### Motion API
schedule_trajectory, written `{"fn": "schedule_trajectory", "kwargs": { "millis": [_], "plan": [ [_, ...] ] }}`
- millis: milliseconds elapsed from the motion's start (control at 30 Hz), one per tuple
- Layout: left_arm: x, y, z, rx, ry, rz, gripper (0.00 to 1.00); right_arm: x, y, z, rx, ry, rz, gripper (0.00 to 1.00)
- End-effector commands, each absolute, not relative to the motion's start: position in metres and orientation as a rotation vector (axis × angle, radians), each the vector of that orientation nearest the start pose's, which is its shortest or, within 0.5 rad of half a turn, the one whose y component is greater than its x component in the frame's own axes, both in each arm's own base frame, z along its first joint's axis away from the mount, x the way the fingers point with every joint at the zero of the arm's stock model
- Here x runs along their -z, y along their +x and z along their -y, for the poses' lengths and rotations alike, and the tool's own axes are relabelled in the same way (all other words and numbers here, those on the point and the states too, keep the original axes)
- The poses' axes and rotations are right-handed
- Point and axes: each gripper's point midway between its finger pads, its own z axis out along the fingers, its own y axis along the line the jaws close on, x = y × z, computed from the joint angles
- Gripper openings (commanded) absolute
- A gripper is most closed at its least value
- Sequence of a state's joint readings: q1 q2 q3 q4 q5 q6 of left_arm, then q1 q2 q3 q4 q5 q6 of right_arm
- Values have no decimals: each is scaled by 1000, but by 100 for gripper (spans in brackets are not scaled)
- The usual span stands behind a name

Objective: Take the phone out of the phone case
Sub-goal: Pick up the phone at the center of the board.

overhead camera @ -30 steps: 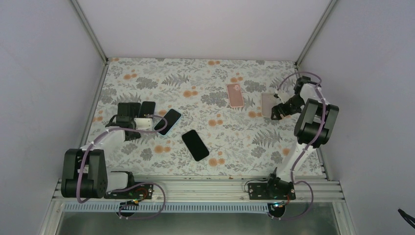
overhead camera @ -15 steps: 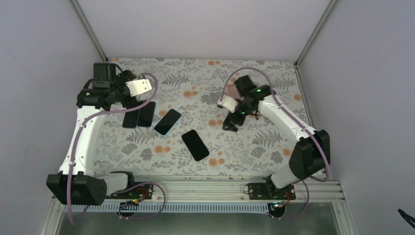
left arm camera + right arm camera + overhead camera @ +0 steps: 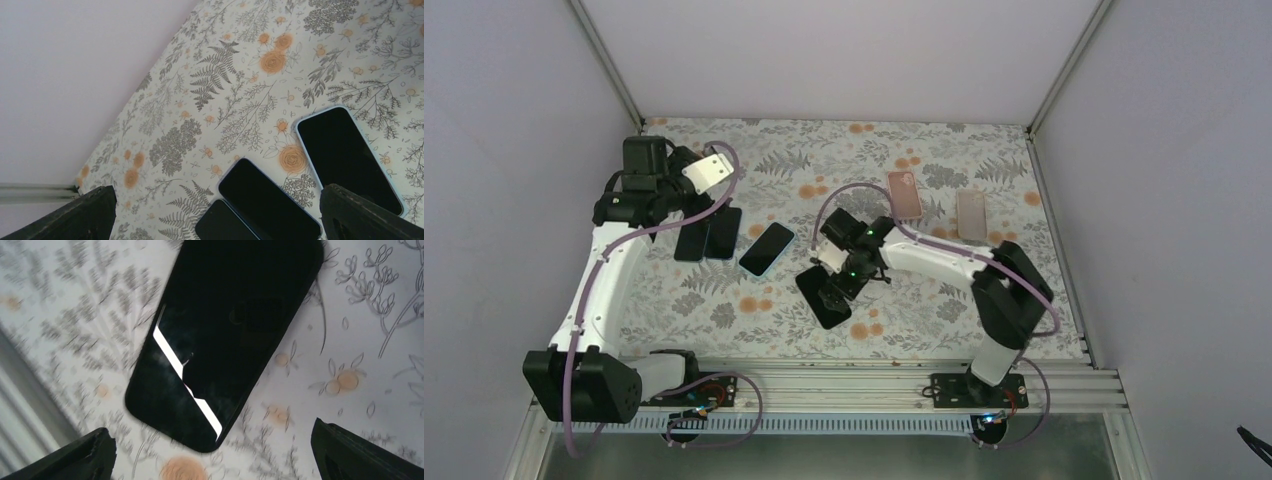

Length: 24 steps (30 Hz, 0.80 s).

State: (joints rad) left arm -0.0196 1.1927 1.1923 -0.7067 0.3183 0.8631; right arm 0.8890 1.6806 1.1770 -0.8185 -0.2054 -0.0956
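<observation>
A phone in a light blue phone case [image 3: 767, 249] lies face up left of centre; the left wrist view shows it [image 3: 347, 157] at the right. My left gripper [image 3: 686, 200] hangs open above two dark phones [image 3: 722, 232] [image 3: 690, 240], which show between its fingers [image 3: 95, 212]. My right gripper [image 3: 836, 285] is open low over a bare-looking black phone [image 3: 823, 297]. That phone's near end [image 3: 220, 340] sits between the fingertips [image 3: 350, 450], untouched. The right wrist view is blurred.
A pink case [image 3: 904, 194] and a beige case [image 3: 971, 214] lie at the far right of the floral mat [image 3: 924, 290]. Grey walls close in on the left, back and right. The aluminium rail [image 3: 844, 385] with the arm bases runs along the near edge.
My right arm has swung from the far right to the middle, down over the black phone. My left arm rose from the table to the far left and has held there since.
</observation>
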Motion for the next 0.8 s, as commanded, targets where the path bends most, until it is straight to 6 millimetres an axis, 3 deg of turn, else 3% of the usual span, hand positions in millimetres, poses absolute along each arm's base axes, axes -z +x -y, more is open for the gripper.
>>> {"fn": "schedule_trajectory", "kwargs": {
  "millis": [0,200,400,567,767],
  "plan": [
    [-273,352,57,-112,1015,-1936,100,-58,225,-314,-352,-1291,-2653,100],
    [-263,350,51,-141,1002,-1958,100,-40,218,-337,-439,-1343,-2665,100],
    [-250,351,47,-166,1009,-1983,100,-24,208,-347,-459,-1391,-2685,100],
    [-244,355,48,-154,1001,-1992,100,-9,200,-346,-353,-1438,-2693,100],
    [-235,358,47,-151,997,-2003,100,25,201,-326,-100,-1480,-2690,100]
  ]
}}
